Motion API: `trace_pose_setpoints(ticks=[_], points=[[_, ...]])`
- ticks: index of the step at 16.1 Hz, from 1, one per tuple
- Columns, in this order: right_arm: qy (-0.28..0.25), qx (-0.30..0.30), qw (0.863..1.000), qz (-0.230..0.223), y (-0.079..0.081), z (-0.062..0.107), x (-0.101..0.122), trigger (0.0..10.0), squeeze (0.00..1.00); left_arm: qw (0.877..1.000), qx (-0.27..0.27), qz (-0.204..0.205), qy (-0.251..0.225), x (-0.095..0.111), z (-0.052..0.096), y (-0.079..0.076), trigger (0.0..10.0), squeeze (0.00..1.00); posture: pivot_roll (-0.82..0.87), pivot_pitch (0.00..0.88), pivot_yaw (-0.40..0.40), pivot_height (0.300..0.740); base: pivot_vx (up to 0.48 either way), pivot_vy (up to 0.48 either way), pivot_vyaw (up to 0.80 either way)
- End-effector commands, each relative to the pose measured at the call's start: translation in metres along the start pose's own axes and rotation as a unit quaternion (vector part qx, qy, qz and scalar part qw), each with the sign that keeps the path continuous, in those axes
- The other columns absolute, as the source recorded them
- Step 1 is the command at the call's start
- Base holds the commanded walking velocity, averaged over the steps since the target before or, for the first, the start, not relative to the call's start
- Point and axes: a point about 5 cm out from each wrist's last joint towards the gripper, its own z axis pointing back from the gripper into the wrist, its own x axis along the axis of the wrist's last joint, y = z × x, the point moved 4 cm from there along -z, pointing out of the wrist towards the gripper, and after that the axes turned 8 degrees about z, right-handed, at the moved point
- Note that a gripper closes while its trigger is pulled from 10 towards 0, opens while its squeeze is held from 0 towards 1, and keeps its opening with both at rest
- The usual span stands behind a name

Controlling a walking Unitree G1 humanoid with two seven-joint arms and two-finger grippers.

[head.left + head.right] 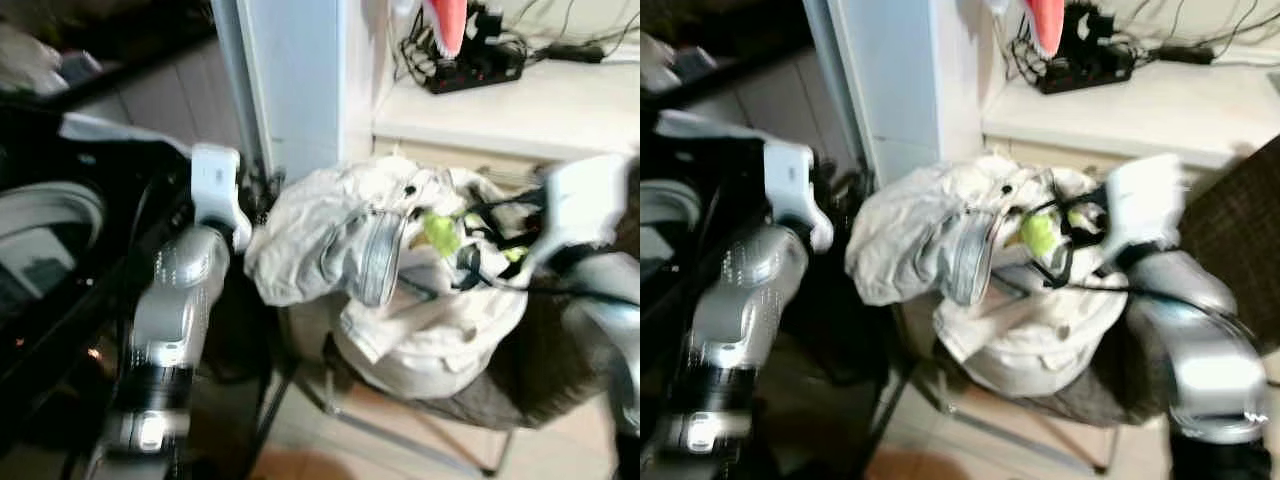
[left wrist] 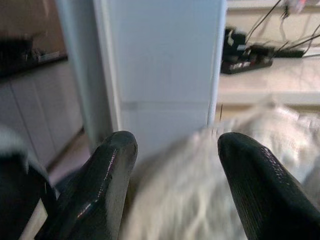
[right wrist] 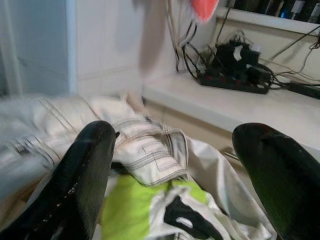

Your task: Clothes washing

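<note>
A heap of pale, cream-coloured clothes [image 1: 400, 270] lies piled on a dark woven seat [image 1: 560, 370] in front of me. A lime-green piece [image 1: 440, 232] and black straps [image 1: 490, 215] show near its top. My left gripper [image 2: 175, 145] is open at the heap's left edge, with pale cloth [image 2: 200, 200] just beyond its fingers and nothing held. My right gripper [image 3: 177, 135] is open wide over the top right of the heap, above striped cloth [image 3: 150, 150] and the green piece [image 3: 130, 210]. The washing machine's dark front and round door [image 1: 40, 240] stand at my left.
A white pillar [image 1: 300, 80] rises just behind the heap. Behind on the right, a pale counter [image 1: 540, 110] carries a black power strip with tangled cables [image 1: 470, 65]. Thin metal legs [image 1: 400, 430] stand under the seat on a light floor.
</note>
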Motion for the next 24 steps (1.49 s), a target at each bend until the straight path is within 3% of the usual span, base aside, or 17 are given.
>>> trace_pose_setpoints(ticks=[1, 3, 5, 7, 11, 14, 15, 16, 18, 19, 20, 21, 22, 24], points=[[0.006, -0.023, 1.000, -0.003, 0.001, -0.004, -0.003, 10.0, 0.00, 0.999, 0.016, -0.029, -0.033, 0.012, 0.009, 0.000, 10.0, 0.00, -0.05, 0.000, -0.002, 0.740, 0.000, 0.000, 0.00], [0.024, 0.002, 1.000, -0.016, 0.014, -0.008, -0.010, 10.0, 0.00, 0.996, 0.045, -0.056, -0.051, 0.013, 0.020, 0.004, 10.0, 0.00, -0.02, 0.000, -0.029, 0.740, 0.000, 0.000, 0.00], [0.021, 0.024, 0.999, -0.030, 0.023, -0.009, -0.009, 10.0, 0.00, 0.996, 0.049, -0.046, -0.056, 0.018, 0.025, 0.002, 10.0, 0.00, 0.00, 0.000, -0.050, 0.740, 0.000, 0.000, 0.00], [0.007, 0.045, 0.999, -0.021, 0.030, -0.009, -0.006, 10.0, 0.00, 0.992, 0.029, -0.094, -0.081, 0.032, 0.027, -0.007, 10.0, 0.00, 0.01, 0.000, -0.058, 0.740, 0.000, 0.000, 0.00], [0.018, 0.032, 0.999, -0.040, 0.024, -0.009, -0.010, 10.0, 0.00, 0.993, 0.000, -0.097, -0.068, 0.026, 0.028, -0.019, 10.0, 0.00, 0.00, 0.000, -0.033, 0.740, 0.000, 0.000, 0.00], [0.106, 0.049, 0.991, -0.063, 0.021, -0.010, -0.031, 10.0, 0.00, 0.993, -0.031, -0.103, -0.052, 0.021, 0.025, -0.029, 10.0, 0.00, -0.02, 0.000, 0.002, 0.740, 0.000, 0.000, 0.00], [0.125, 0.070, 0.982, -0.119, 0.024, -0.016, -0.032, 10.0, 0.76, 0.993, -0.052, -0.099, -0.046, 0.018, 0.024, -0.031, 10.0, 0.00, -0.03, 0.000, 0.014, 0.740, 0.000, 0.000, 0.00], [0.121, 0.075, 0.981, -0.129, 0.023, -0.021, -0.028, 10.0, 1.00, 0.989, -0.083, -0.108, -0.049, 0.020, 0.025, -0.036, 10.0, 0.00, -0.03, 0.000, 0.014, 0.740, 0.000, 0.000, 0.00], [0.117, 0.090, 0.978, -0.147, 0.025, -0.027, -0.020, 10.0, 1.00, 0.984, -0.134, -0.110, -0.040, 0.020, 0.029, -0.044, 10.0, 0.00, -0.03, 0.000, 0.020, 0.740, 0.000, 0.000, 0.00], [0.077, 0.080, 0.990, -0.087, 0.019, -0.032, -0.007, 10.0, 1.00, 0.986, -0.109, -0.107, -0.061, 0.029, 0.029, -0.037, 10.0, 0.00, -0.02, 0.000, 0.010, 0.740, 0.000, 0.000, 0.00], [0.051, 0.046, 0.994, -0.080, 0.010, -0.033, 0.003, 10.0, 0.00, 0.988, -0.088, -0.104, -0.072, 0.034, 0.028, -0.033, 10.0, 0.00, -0.01, 0.000, 0.002, 0.740, 0.000, 0.000, 0.00], [0.023, -0.027, 0.997, -0.074, -0.008, -0.033, 0.009, 10.0, 0.00, 0.987, -0.067, -0.115, -0.085, 0.037, 0.025, -0.030, 10.0, 0.00, -0.01, 0.000, 0.002, 0.740, 0.000, 0.000, 0.00], [0.022, -0.062, 0.996, -0.054, -0.016, -0.030, 0.009, 10.0, 0.00, 0.989, -0.056, -0.112, -0.081, 0.035, 0.023, -0.030, 10.0, 0.00, -0.01, 0.000, 0.002, 0.740, 0.000, 0.000, 0.00], [0.023, -0.058, 0.997, -0.040, -0.012, -0.019, 0.004, 10.0, 0.00, 0.991, -0.060, -0.092, -0.075, 0.030, 0.023, -0.037, 10.0, 0.00, -0.01, 0.000, -0.006, 0.740, 0.144, 0.000, 0.00]])
